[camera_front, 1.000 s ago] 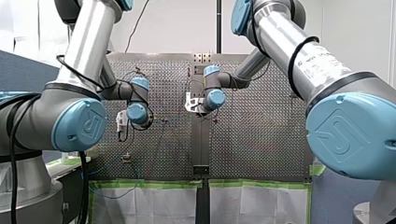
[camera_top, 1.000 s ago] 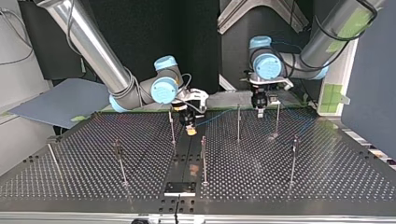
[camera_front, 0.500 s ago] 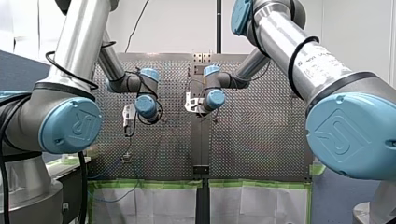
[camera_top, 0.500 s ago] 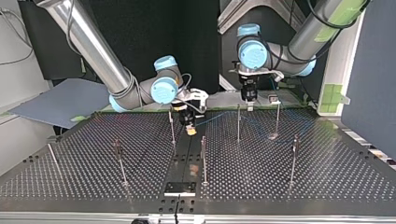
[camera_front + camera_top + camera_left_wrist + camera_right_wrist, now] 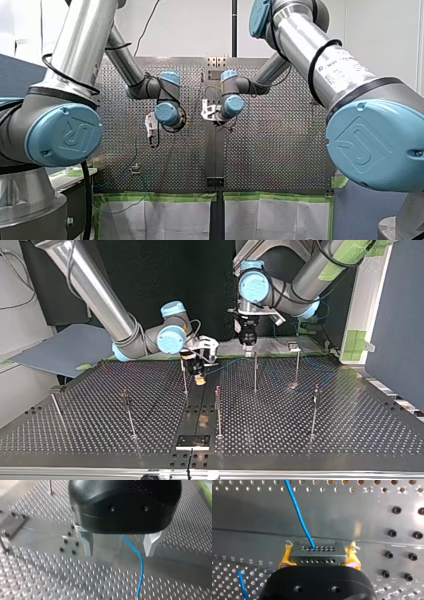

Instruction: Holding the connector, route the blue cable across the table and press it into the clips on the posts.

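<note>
Our right gripper is clamped on the connector. Its yellow pads squeeze the grey block from both sides, and the block's two rows of small holes face the wrist camera. The blue cable leaves the far row of holes and runs ahead over the smooth metal of the perforated table. In the top view this gripper hangs low over the dark centre strip, just beside a thin post. The cable shows there only as a faint line leading off toward the view's right. Our left gripper is spread wide, with its metal fingers well apart. The cable drops from under the black body and passes between them, nearer one finger than the other, with neither finger closed on it. It goes on down toward the holed plate below. Seen from across the table, our left gripper hovers above the tip of a second post near the far edge, at the right of our right gripper. More posts stand apart on both halves of the table. We cannot tell whether the cable sits in any clip.
</note>
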